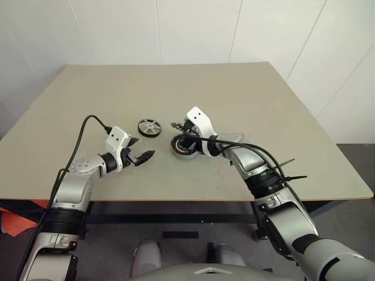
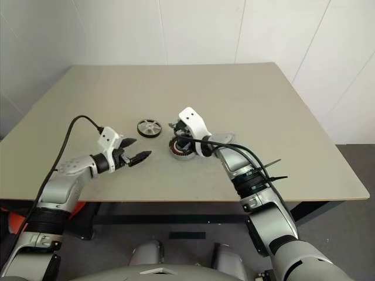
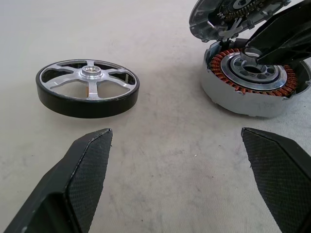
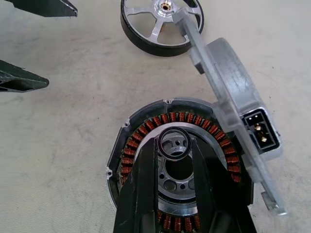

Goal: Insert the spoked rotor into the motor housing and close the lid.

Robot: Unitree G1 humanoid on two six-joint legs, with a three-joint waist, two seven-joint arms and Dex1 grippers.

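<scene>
From the head views, the beige counter [image 1: 281,111] carries the shiny silver spoked rotor with a black rim [image 1: 149,127] and, just beside it, the round grey motor housing with copper windings [image 1: 180,148]; the left gripper [image 1: 139,153] hovers wide open and empty near both, the right gripper [image 1: 186,140] over the housing. The left wrist view adds the housing's hinged grey lid [image 3: 228,17] tilted up. The right wrist view reveals a small black ring [image 4: 174,142] pinched between the right gripper's nearly closed fingertips above the pale hub.
</scene>
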